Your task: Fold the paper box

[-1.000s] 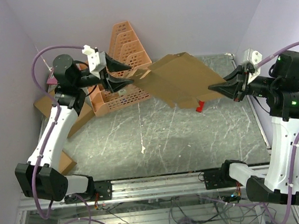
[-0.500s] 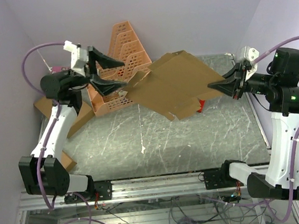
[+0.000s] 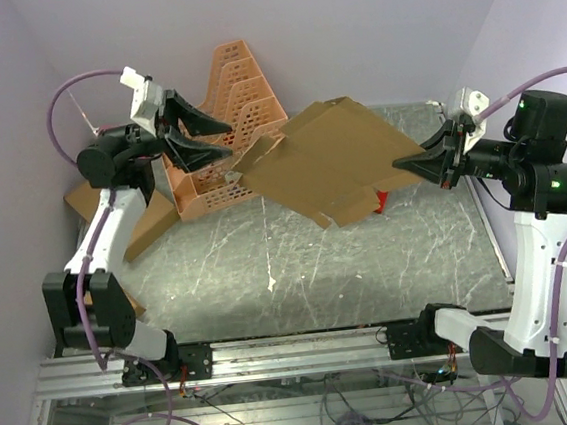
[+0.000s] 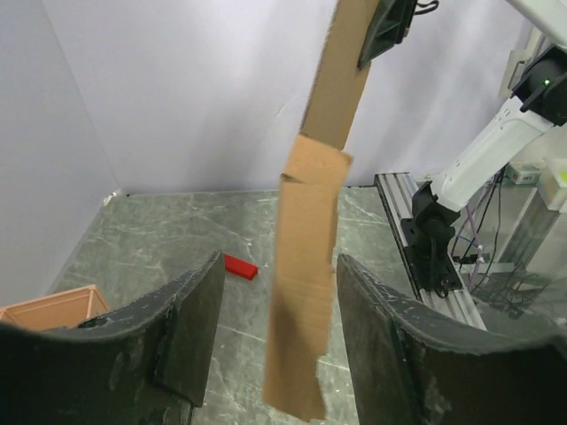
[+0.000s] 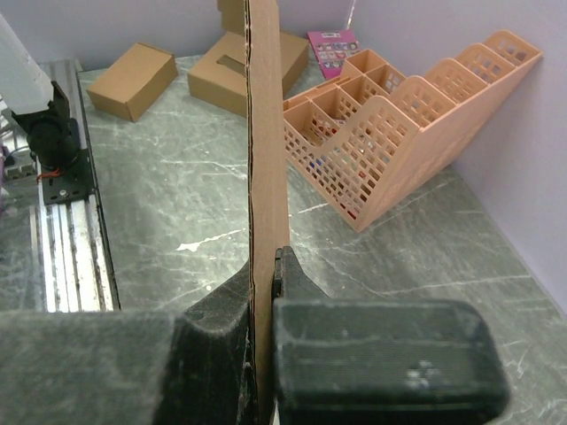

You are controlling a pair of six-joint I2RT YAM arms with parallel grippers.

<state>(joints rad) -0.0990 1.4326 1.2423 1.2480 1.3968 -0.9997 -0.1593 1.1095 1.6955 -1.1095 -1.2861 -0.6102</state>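
The paper box (image 3: pixel 334 157) is a flat brown die-cut sheet held in the air above the table, tilted. My right gripper (image 3: pixel 407 164) is shut on its right edge; in the right wrist view the sheet (image 5: pixel 266 124) runs edge-on between the closed fingers (image 5: pixel 266 274). My left gripper (image 3: pixel 225 144) is open at the sheet's left end. In the left wrist view a notched flap of the sheet (image 4: pixel 306 266) hangs between the spread jaws (image 4: pixel 279 261) and touches neither finger.
An orange tiered mesh organiser (image 3: pixel 232 97) stands at the back left, close behind the left gripper. A small red block (image 3: pixel 381 201) lies under the sheet's right corner. Two other cardboard boxes (image 5: pixel 133 80) (image 5: pixel 232 71) lie by the left wall.
The left arm has swung up and to the left, and its jaws opened wider, then narrowed again. The sheet's left end has dropped a little. The right grip is unchanged.
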